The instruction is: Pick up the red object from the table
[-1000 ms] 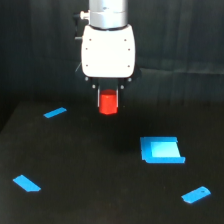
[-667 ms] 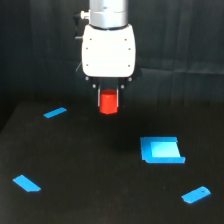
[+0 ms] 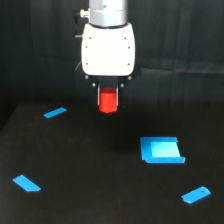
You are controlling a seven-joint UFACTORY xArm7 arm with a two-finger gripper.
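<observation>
The gripper [image 3: 108, 96] hangs below the white body of the arm [image 3: 108, 47], its two short dark fingers [image 3: 96, 93] closed on the red block [image 3: 108, 101]. The block sits between the fingers, held upright, its lower part showing below them. It is lifted clear of the bench [image 3: 90, 180], with dark space under it.

The bench is a flat black surface with a faint sheen. Four blue pieces lie on it, all well apart from the block. A thin blue strip [image 3: 55, 113] lies toward the exterior view's left, roughly level with the block. A larger blue square piece [image 3: 161, 150] lies lower down toward the exterior view's right. A small blue piece [image 3: 27, 183] lies near the left edge, and another small rounded blue piece [image 3: 196, 195] lies near the lower right corner.

Behind the bench hangs a black curtain [image 3: 180, 35].
</observation>
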